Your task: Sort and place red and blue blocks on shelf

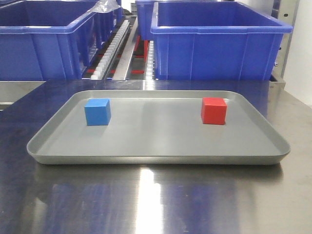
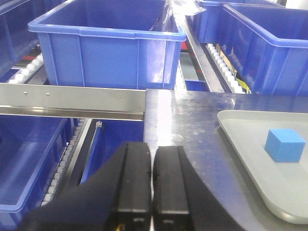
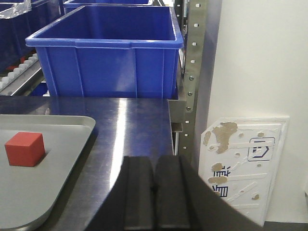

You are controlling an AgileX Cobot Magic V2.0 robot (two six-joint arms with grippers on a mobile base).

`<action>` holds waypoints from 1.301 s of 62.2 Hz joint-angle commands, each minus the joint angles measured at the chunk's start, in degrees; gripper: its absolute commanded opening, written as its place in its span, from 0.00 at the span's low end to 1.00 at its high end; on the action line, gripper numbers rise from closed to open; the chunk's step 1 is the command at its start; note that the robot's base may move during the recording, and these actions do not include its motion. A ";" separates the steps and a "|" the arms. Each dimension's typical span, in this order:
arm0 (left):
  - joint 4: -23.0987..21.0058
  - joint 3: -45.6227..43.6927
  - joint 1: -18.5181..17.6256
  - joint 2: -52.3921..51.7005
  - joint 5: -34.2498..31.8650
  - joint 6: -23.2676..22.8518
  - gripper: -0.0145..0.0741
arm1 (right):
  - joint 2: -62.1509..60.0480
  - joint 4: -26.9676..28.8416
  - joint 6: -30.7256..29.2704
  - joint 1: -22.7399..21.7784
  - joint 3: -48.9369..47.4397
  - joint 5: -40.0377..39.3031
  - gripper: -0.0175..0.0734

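The blue block [image 1: 97, 111] sits on the left of a shallow grey tray [image 1: 156, 153]; the red block [image 1: 213, 110] sits on its right. The blue block also shows in the left wrist view [image 2: 285, 145], the red block in the right wrist view [image 3: 24, 148]. My left gripper [image 2: 152, 153] is shut and empty, over the steel surface's left edge, left of the tray [image 2: 240, 144]. My right gripper [image 3: 154, 166] is shut and empty, over the surface's right edge, right of the tray [image 3: 72, 144]. The shelf's brushed front rail [image 2: 72, 102] with two screws runs to the left. Neither gripper shows in the front view.
Large blue plastic bins [image 1: 219, 41] stand behind the tray on roller tracks [image 1: 114, 46]. More bins [image 2: 108, 45] lie ahead of and below the left gripper. A perforated steel post [image 3: 192, 72] and a white panel [image 3: 245, 163] stand right of the surface.
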 commanded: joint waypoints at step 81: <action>-0.57 1.38 0.19 -0.99 -4.69 -0.19 0.30 | 23.39 8.33 -0.71 0.26 -26.29 24.22 0.25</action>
